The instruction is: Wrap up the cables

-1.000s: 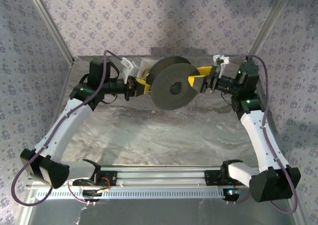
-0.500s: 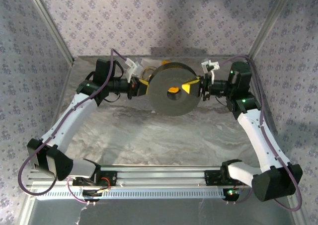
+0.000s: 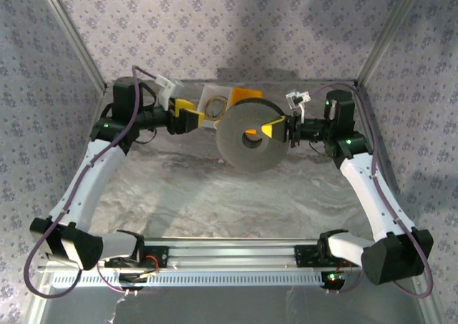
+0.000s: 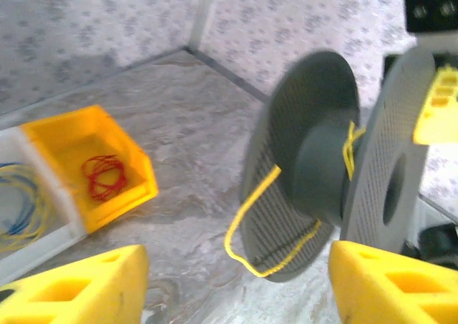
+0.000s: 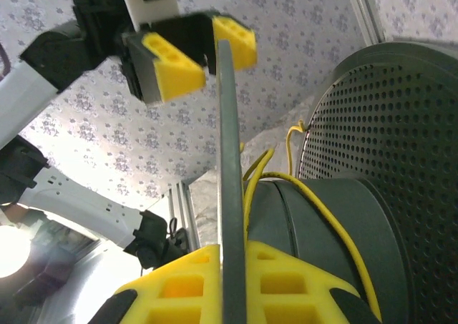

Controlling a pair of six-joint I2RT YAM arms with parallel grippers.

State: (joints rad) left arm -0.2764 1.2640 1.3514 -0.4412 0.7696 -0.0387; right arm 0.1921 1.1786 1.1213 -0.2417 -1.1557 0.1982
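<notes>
Above the marbled counter (image 3: 215, 195) the right hand (image 3: 278, 129) pinched the spool (image 3: 240, 156) by its rim, the left hand (image 3: 190, 116) hung spread, so the slack yellow cord (image 4: 252, 204) could be wound on.

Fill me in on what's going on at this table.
The right gripper is clamped on one flange of the dark grey spool, holding it with its flanges upright at the far side of the table. The yellow cord runs only loosely round the hub, with a slack loop hanging off it. The left gripper is open, off to the spool's left and touching neither spool nor cord. So the wrapping looks barely started.
</notes>
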